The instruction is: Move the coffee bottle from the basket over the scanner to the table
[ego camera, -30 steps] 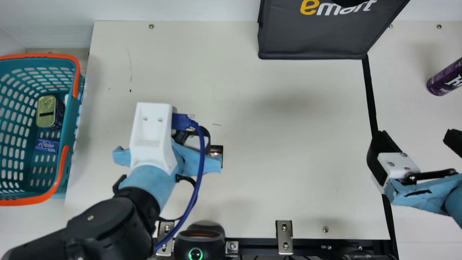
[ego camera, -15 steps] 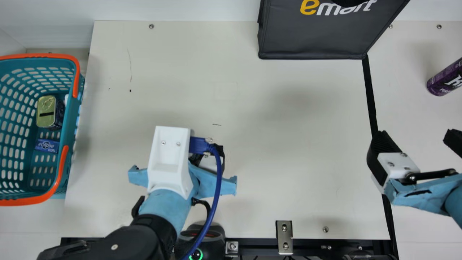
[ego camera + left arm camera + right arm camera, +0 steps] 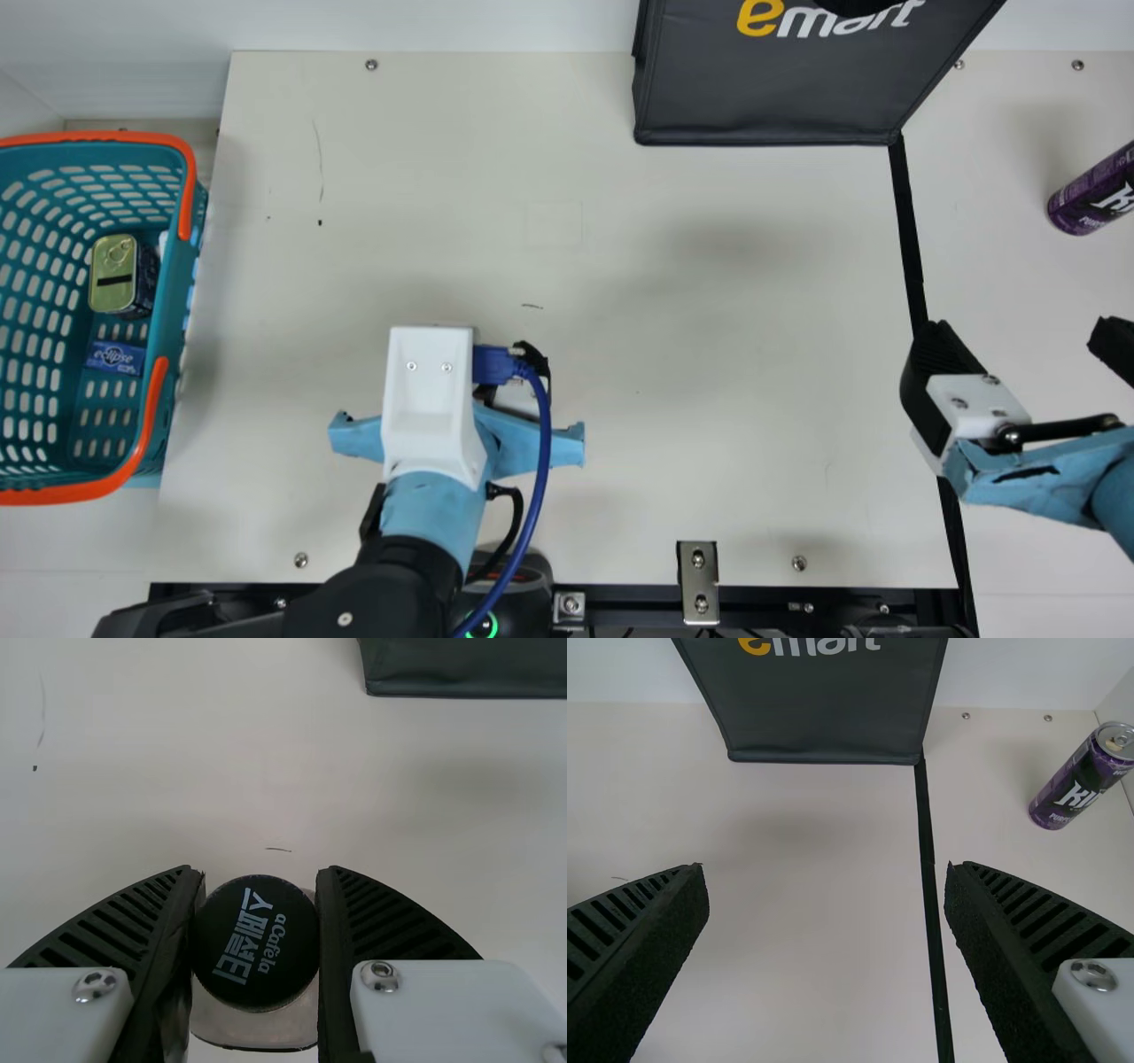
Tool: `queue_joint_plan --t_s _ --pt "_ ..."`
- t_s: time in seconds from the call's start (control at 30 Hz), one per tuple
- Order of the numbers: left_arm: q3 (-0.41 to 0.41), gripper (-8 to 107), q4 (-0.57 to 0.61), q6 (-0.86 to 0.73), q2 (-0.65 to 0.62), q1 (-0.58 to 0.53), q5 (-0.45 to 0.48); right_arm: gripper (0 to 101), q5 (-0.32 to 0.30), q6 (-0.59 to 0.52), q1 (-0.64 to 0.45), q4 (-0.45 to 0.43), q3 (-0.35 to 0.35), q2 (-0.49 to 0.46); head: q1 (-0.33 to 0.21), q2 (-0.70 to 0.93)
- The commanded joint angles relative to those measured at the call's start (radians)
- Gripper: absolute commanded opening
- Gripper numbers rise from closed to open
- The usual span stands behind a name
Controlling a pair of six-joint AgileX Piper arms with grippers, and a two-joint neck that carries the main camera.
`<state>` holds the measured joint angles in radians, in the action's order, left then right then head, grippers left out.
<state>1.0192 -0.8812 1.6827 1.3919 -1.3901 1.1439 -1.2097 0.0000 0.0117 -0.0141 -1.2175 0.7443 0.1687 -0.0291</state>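
Left wrist view, coffee bottle [image 3: 255, 943] inside left gripper [image 3: 523, 440], pinched from both sides

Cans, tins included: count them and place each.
2: a tin in the basket, and a purple can right of the black strip in the main view. More may be hidden behind the basket's wall.

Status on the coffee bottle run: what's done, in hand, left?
Done: the coffee bottle with the round black cap is out of the teal basket with orange handles.
In hand: left gripper has it clamped, near the black scanner with the green-lit ring.
Left: release onto the cream table. Can't tell whether the scanner pass is complete; probably underway.
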Motion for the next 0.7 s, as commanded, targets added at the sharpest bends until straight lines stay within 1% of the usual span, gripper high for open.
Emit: queue_joint_plan --t_s 0.0,0.33,0.67 --pt "-0.009 -8 -0.015 0.017 0.005 0.006 -0.008 95 0.000 0.000 0.000 0.000 0.000 0.000 -0.030 0.002" --pt "-0.051 -8 -0.060 0.075 0.044 0.050 -0.043 95 -0.001 0.000 0.000 0.000 0.000 0.000 -0.030 0.002" --pt "-0.067 -8 -0.066 0.099 0.074 0.064 -0.067 95 -0.001 0.000 0.000 0.000 0.000 0.000 -0.030 0.002"
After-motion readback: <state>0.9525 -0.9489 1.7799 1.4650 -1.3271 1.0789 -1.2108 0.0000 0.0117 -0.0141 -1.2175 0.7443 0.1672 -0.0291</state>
